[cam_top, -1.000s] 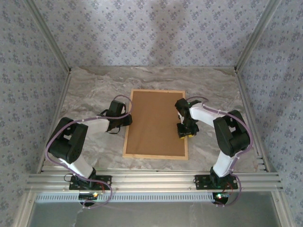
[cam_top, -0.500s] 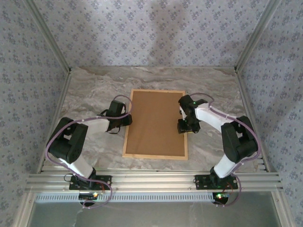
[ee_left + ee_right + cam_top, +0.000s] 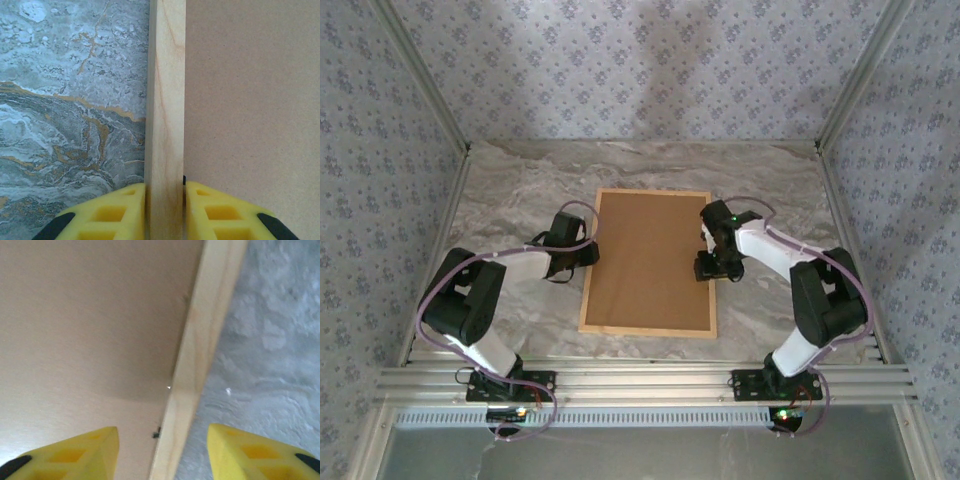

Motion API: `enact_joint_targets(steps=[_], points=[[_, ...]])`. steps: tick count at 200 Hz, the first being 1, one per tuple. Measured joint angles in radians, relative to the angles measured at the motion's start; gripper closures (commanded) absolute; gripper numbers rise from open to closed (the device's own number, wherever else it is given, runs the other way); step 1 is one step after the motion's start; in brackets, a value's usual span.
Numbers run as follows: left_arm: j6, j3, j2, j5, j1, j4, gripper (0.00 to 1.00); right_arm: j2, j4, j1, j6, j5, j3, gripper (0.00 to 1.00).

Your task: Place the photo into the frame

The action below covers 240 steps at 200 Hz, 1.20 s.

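- The frame [image 3: 165, 100] has thin, flat rails of smooth pale tan wood and lies flat on the grey, veined marble-look table [image 3: 75, 125].
- A plain brown matte backing board [image 3: 250, 100] fills its rectangle.
- The left gripper [image 3: 164, 187] has its yellow fingers [image 3: 120, 212] clenched on the frame's left rail.
- The right gripper [image 3: 162, 432] is released, its fingers astride the right rail without touching it.

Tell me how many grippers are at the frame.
2. The left gripper is shut on the left rail of the frame; the right gripper straddles its right rail, jaws open and clear.
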<state>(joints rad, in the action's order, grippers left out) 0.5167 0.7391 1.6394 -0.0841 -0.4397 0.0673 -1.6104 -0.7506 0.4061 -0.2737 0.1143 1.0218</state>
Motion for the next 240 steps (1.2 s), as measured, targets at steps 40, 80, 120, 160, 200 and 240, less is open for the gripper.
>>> enact_joint_targets(steps=[40,80,120,160,200,240], points=[[0.000,0.000,0.000,0.001,0.000,0.000,0.75,-0.039,0.139,-0.089,-0.031,0.063,0.021,0.46],[0.000,0.000,0.000,0.003,0.000,-0.001,0.75,-0.148,0.224,-0.154,-0.036,0.066,0.063,0.54],[0.000,0.003,0.000,0.003,0.000,-0.005,0.75,-0.214,0.252,-0.173,-0.033,0.079,0.107,0.60],[0.000,0.007,0.000,0.003,0.000,-0.014,0.75,-0.222,0.252,-0.180,-0.031,0.106,0.111,0.56],[-0.001,0.011,0.000,0.007,-0.001,-0.022,0.75,-0.222,0.255,-0.200,-0.030,0.158,0.112,0.53],[0.000,0.012,0.001,0.008,-0.001,-0.022,0.74,-0.184,0.251,-0.202,-0.029,0.161,0.079,0.55]])
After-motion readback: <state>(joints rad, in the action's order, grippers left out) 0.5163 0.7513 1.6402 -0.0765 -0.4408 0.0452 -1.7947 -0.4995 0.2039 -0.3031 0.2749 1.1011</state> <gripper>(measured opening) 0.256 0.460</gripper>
